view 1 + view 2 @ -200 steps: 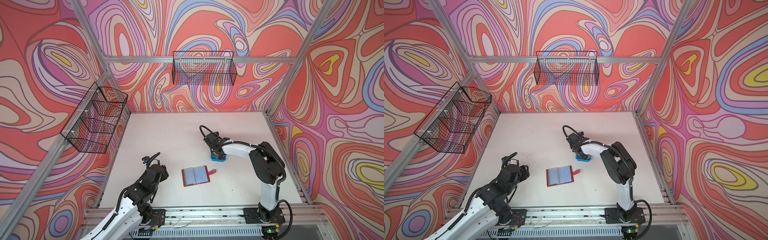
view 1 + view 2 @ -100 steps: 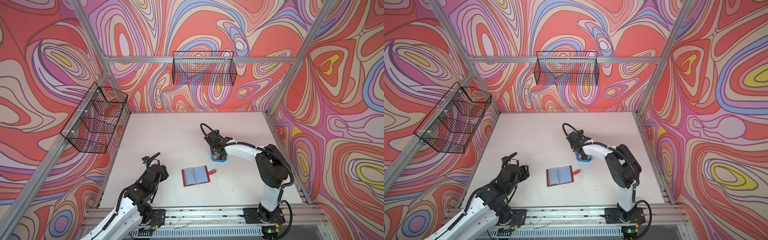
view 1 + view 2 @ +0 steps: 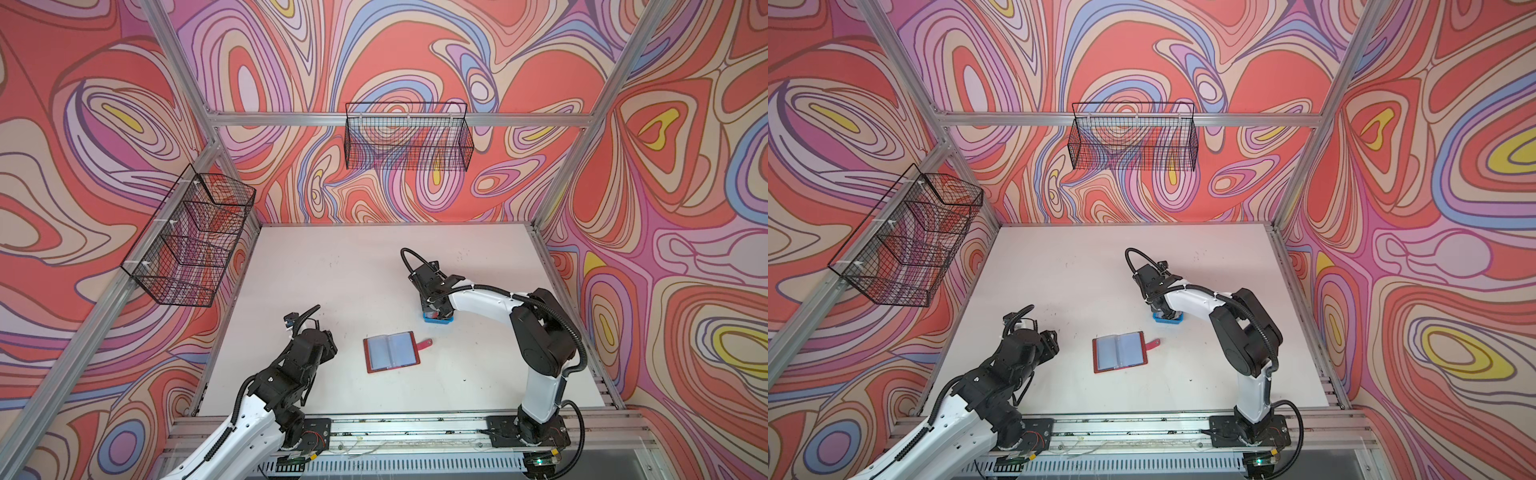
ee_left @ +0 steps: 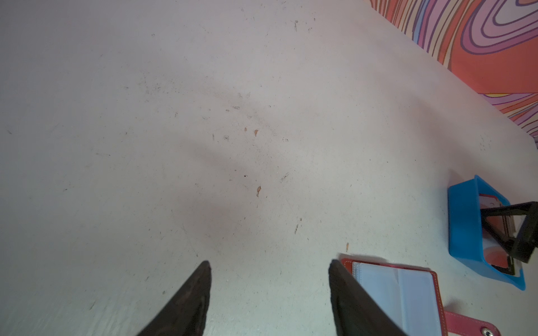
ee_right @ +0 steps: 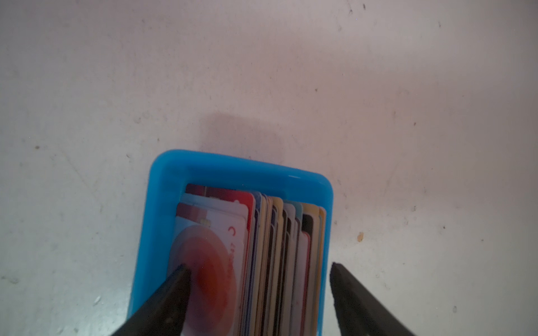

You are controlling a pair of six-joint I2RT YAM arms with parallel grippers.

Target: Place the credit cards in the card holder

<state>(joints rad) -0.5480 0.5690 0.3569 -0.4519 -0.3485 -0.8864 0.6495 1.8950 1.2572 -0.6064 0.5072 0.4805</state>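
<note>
Red leather-like covers lie spread flat: one card holder [image 3: 392, 352] sits open on the white bench [image 3: 353, 257], at the lower centre of both top views. Its two clear sleeve pages face up, and its single snap strap [image 3: 424, 343] sticks out to the right.

One blue plastic tray [image 3: 437, 320] stands just up and to the right of the holder, apart from it. The credit cards [image 5: 262, 247] stand on edge inside this tray in one packed row. They overlap too tightly for a sure count. The front one is a white card with a red circle [image 5: 215, 261], and behind it show red, pale blue, cream and dark edges.

Two arms work here, each with one tool. The right tool [image 5: 258, 267] reaches down at the tray with its two fingers apart. One fingertip [image 5: 182, 273] is inside the tray, in front of the red-circle card, and I cannot tell whether it touches. The other finger is outside the tray's opposite wall. It grips nothing.

The left tool [image 4: 269, 263] hangs at the lower left of centre in both top views, left of the holder. Its two fingers are apart over bare bench.

Two black wire baskets hang on the walls, one [image 3: 409, 141] at the upper centre and one [image 3: 187, 245] at the left.
</note>
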